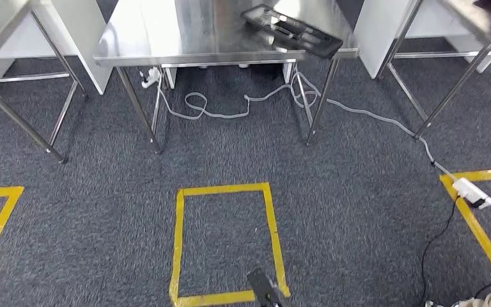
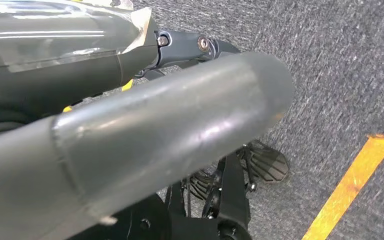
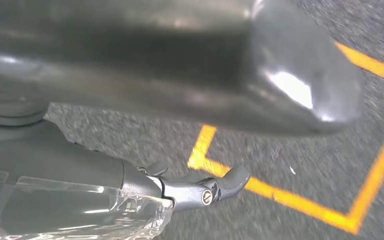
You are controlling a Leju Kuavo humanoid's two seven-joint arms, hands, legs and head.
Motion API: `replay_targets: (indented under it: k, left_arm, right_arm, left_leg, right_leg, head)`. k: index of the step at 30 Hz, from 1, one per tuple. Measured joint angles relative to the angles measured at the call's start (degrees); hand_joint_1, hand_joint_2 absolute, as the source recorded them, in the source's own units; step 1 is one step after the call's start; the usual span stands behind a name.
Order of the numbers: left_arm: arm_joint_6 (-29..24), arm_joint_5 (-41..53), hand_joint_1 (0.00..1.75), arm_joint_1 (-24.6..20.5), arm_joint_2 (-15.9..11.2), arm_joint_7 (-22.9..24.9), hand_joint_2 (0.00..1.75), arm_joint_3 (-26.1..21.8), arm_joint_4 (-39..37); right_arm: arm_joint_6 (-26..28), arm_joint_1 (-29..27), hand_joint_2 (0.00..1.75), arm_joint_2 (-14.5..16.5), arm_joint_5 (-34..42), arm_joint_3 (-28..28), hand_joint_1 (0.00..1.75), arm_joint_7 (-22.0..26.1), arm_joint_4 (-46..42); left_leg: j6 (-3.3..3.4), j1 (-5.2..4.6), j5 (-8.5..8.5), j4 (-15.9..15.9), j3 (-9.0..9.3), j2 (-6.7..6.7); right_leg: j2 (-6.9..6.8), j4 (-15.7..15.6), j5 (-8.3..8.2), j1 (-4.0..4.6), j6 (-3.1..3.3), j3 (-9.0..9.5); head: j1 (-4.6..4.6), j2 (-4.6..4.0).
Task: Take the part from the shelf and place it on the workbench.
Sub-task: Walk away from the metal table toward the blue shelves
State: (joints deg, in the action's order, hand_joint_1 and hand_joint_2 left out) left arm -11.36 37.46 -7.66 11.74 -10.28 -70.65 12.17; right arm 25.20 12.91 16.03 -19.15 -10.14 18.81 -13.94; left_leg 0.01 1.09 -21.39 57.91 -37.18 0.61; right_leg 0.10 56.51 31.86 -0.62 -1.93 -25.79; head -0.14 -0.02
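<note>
Steel workbench (image 1: 166, 38) ahead of you in the head view carries the dark part (image 1: 292, 30) at its right front corner. Your left wrist view shows the left hand (image 2: 145, 135) empty above carpet; right wrist view, the right hand (image 3: 180, 100) likewise, fingers apart.

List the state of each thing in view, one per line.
part: lying flat on the steel workbench, at its front right corner, overhanging the edge.
white cable: loose and coiled on the carpet.
power strip: lying on the floor, on the yellow tape.
left hand: holds nothing.
right hand: holds nothing.
</note>
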Motion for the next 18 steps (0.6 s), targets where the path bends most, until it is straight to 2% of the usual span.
replay_targets:
  k: [1, 2, 3, 5, 6, 7, 8, 9, 10, 11, 13, 14, 15, 17, 18]
  left_arm:
    - [-0.2, 0.2, 0.00, 0.0, 0.0, 0.0, 0.00, 0.2, 0.0]
    - [-0.3, 0.4, 0.00, 0.0, 0.0, -0.1, 0.00, 0.3, 0.0]
    - [-0.5, 0.7, 0.00, 0.1, 0.0, -0.5, 0.00, 0.5, 0.0]
    - [-0.9, 1.2, 0.00, 0.2, 0.0, -1.4, 0.00, 0.8, 0.0]
    - [-1.1, 1.3, 0.00, 0.2, 0.0, -1.8, 0.00, 1.0, 0.0]
    - [-1.2, 1.4, 0.00, 0.3, 0.0, -1.9, 0.00, 1.1, 0.0]
    - [-1.3, 1.5, 0.00, 0.3, 0.0, -2.0, 0.00, 1.3, 0.0]
    - [-1.3, 1.6, 0.00, 0.3, 0.0, -2.0, 0.00, 1.5, 0.0]
    - [-1.3, 1.8, 0.00, 0.3, 0.0, -2.1, 0.00, 1.6, 0.0]
    - [-1.2, 2.0, 0.00, 0.3, 0.0, -2.1, 0.00, 1.8, 0.0]
    - [-1.1, 2.3, 0.00, 0.3, 0.0, -2.1, 0.00, 2.0, 0.0]
    - [-1.0, 2.5, 0.00, 0.3, 0.0, -2.1, 0.00, 2.1, 0.0]
    - [-0.9, 2.6, 0.00, 0.3, 0.0, -2.1, 0.00, 2.2, 0.0]
    - [-0.8, 2.9, 0.00, 0.3, 0.0, -2.1, 0.00, 2.3, 0.0]
    - [-0.8, 2.9, 0.00, 0.3, 0.0, -2.1, 0.00, 2.4, 0.0]
  right_arm:
    - [1.9, -0.3, 0.00, 0.1, 0.0, -0.1, 0.00, 0.9, 0.0]
    - [4.3, -0.5, 0.00, 0.2, -0.4, 0.0, 0.00, 1.7, 0.0]
    - [7.0, -0.8, 0.00, 0.3, -1.6, 0.1, 0.00, 2.4, -0.1]
    - [11.9, -1.7, 0.00, 0.4, -7.4, 1.7, 0.00, 3.6, -1.1]
    - [13.2, -2.2, 0.00, 0.5, -11.2, 3.2, 0.00, 4.2, -1.7]
    - [13.9, -2.6, 0.00, 0.7, -14.8, 5.4, 0.00, 4.9, -2.3]
    - [14.1, -2.9, 0.00, 0.8, -17.7, 7.7, 0.00, 5.8, -2.6]
    - [14.1, -3.0, 0.00, 1.1, -19.7, 10.0, 0.00, 6.5, -2.6]
    - [14.2, -3.1, 0.00, 1.3, -21.0, 12.3, 0.00, 7.2, -2.6]
    - [14.2, -3.2, 0.00, 1.5, -21.9, 14.4, 0.00, 7.8, -2.6]
    - [14.2, -3.3, 0.00, 1.9, -22.9, 18.1, 0.00, 8.5, -2.6]
    - [14.2, -3.3, 0.00, 2.1, -23.2, 19.7, 0.00, 8.8, -2.6]
    - [14.3, -3.3, 0.00, 2.2, -23.3, 21.0, 0.00, 9.0, -2.5]
    - [14.3, -3.3, 0.00, 2.4, -23.4, 23.3, 0.00, 9.4, -2.4]
    - [14.4, -3.3, 0.00, 2.5, -23.4, 24.2, 0.00, 9.6, -2.4]
  left_leg:
    - [-0.26, 0.14, 0.26, 0.0, -0.09, -0.01]
    - [-0.45, 0.37, -0.35, 0.4, -0.42, -0.03]
    - [-0.64, 0.54, -2.02, 1.6, -0.98, -0.07]
    - [-0.98, 0.70, -7.88, 7.2, -2.66, -0.19]
    - [-1.12, 0.68, -10.31, 11.0, -3.47, -0.23]
    - [-1.22, 0.67, -11.39, 14.3, -3.92, -0.26]
    - [-1.26, 0.68, -11.19, 16.3, -3.76, -0.26]
    - [-1.20, 0.69, -9.93, 16.2, -2.69, -0.26]
    - [-1.04, 0.68, -8.46, 14.1, -0.61, -0.26]
    - [-0.82, 0.68, -7.46, 10.5, 2.18, -0.30]
    - [-0.36, 0.45, -6.98, 3.3, 7.10, -0.45]
    - [-0.18, 0.27, -7.22, 1.3, 8.22, -0.53]
    - [-0.02, 0.06, -7.45, 0.3, 8.49, -0.57]
    - [0.67, 0.09, -7.41, -0.8, 8.31, -0.50]
    - [1.12, 0.16, -7.26, -1.2, 8.22, -0.45]
  right_leg:
    - [-0.03, 0.0, -0.32, -0.22, 0.47, -0.47]
    - [-0.10, 0.1, -0.72, -0.35, 1.12, -0.88]
    - [-0.18, 0.0, -1.21, -0.46, 1.86, -1.37]
    - [-0.32, 0.0, -2.42, -0.40, 2.98, -2.69]
    - [-0.34, 0.0, -3.01, -0.27, 3.22, -3.35]
    - [-0.37, 0.1, -3.59, -0.15, 3.24, -3.98]
    - [-0.39, 0.1, -4.14, -0.05, 3.18, -4.59]
    - [-0.38, 0.2, -4.61, 0.00, 3.03, -5.08]
    - [-0.36, 0.2, -5.01, 0.02, 2.84, -5.52]
    - [-0.33, 0.2, -5.33, 0.03, 2.62, -5.87]
    - [-0.38, 0.3, -5.88, 0.31, 1.96, -6.37]
    - [-0.44, 0.4, -6.15, 0.40, 1.54, -6.59]
    - [-0.52, 0.4, -6.44, 0.49, 1.10, -6.84]
    - [-0.56, 0.8, -6.55, 0.56, 0.37, -7.61]
    - [-0.52, 1.7, -5.97, 0.61, 0.25, -8.23]
  head:
    - [-0.08, -0.01]
    - [-0.15, -0.01]
    - [-0.21, -0.01]
    - [-0.37, -0.01]
    - [-0.40, -0.01]
    - [-0.44, -0.01]
    - [-0.44, -0.01]
    - [-0.45, -0.01]
    - [-0.46, -0.01]
    - [-0.48, -0.01]
    - [-0.45, -0.01]
    - [-0.46, -0.01]
    - [-0.45, -0.01]
    - [-0.38, -0.01]
    - [-0.29, -0.01]
